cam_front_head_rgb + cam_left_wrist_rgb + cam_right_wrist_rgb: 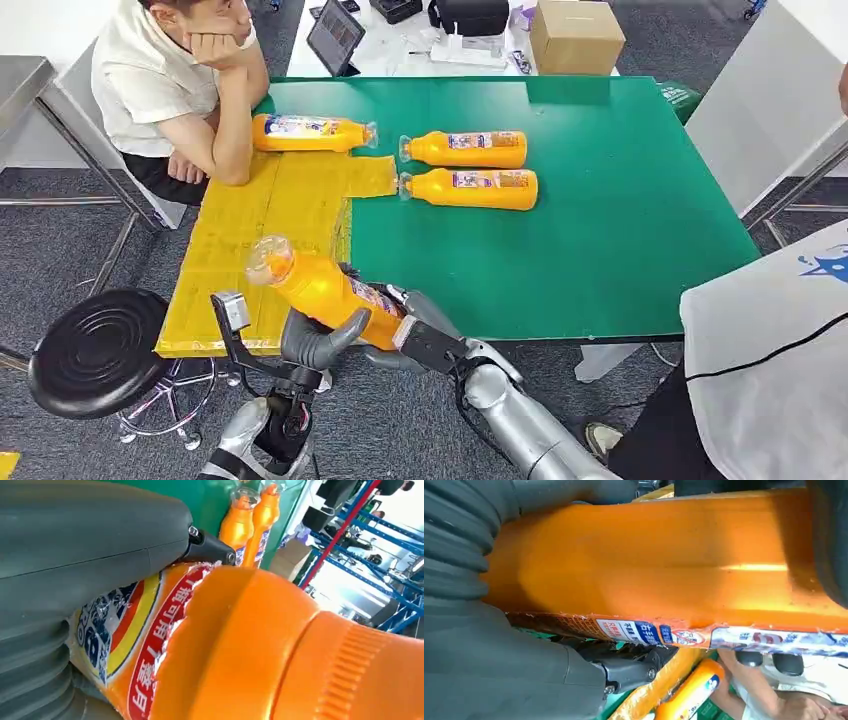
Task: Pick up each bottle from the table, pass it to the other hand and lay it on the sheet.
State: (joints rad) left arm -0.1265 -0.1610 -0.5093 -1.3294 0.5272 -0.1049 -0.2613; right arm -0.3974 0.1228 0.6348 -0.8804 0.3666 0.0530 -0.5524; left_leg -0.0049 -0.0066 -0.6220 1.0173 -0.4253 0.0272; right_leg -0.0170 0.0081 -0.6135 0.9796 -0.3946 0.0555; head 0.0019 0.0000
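Handover over the near edge of the surface. We observed an orange juice bottle [318,290] held low in the frame, left of centre, above the yellow sheet [262,232] and the green surface [600,210]. Both hands gripped it: the left hand [318,342] wrapped its lower body from below, and the right hand [420,325] clasped the base end. The bottle's long axis ran diagonally, with the clear cap toward the upper left of the frame and the base toward the lower right, the cap end tilted slightly upward.

We judged the transfer to be under way. To do it well, the receiving hand should be firm around the body before the giving hand loosens, and the label, torn along its edge in the left wrist view, should not be relied on for grip. We would then lower the bottle on its side onto a bare part of the sheet.

One bottle [312,132] lay near the sheet's far edge beside a seated person's forearm [232,130]; two more [468,168] lay side by side at upper centre.
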